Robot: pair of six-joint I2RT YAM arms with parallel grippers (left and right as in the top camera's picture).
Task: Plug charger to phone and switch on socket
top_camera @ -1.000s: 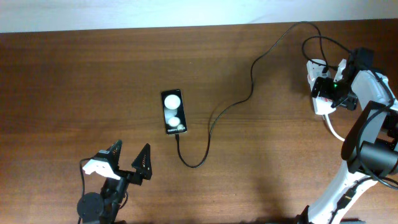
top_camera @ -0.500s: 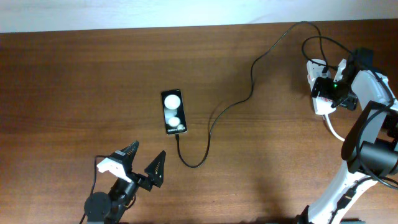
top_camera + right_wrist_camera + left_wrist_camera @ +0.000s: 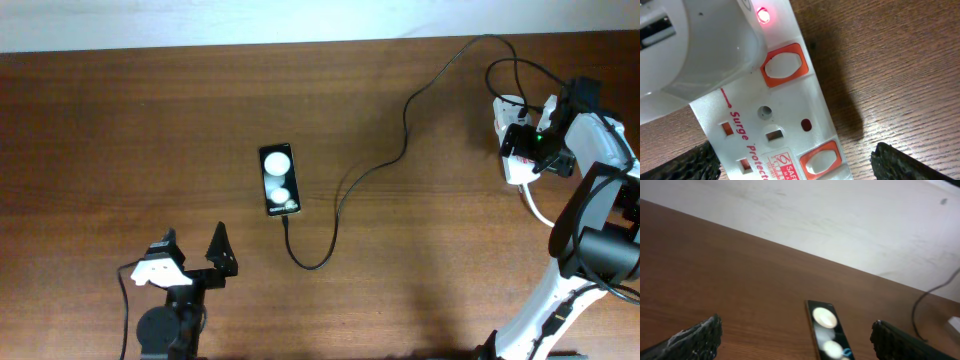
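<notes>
Overhead: charger (image 3: 405, 125) reaches phone (image 3: 279, 180) at centre; socket (image 3: 785, 107) lamp (image 3: 762, 16) glows red, so the task looks finished. Left hand (image 3: 192, 250) and right hand (image 3: 795, 160) are spread, empty.

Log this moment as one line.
charger tip at phone end | socket red light lit | left jaws open, empty | right jaws open over socket

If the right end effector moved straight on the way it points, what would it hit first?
Most likely the white power strip, which lies straight ahead between the fingers of the open right end effector. How far off it is remains unclear.
</notes>
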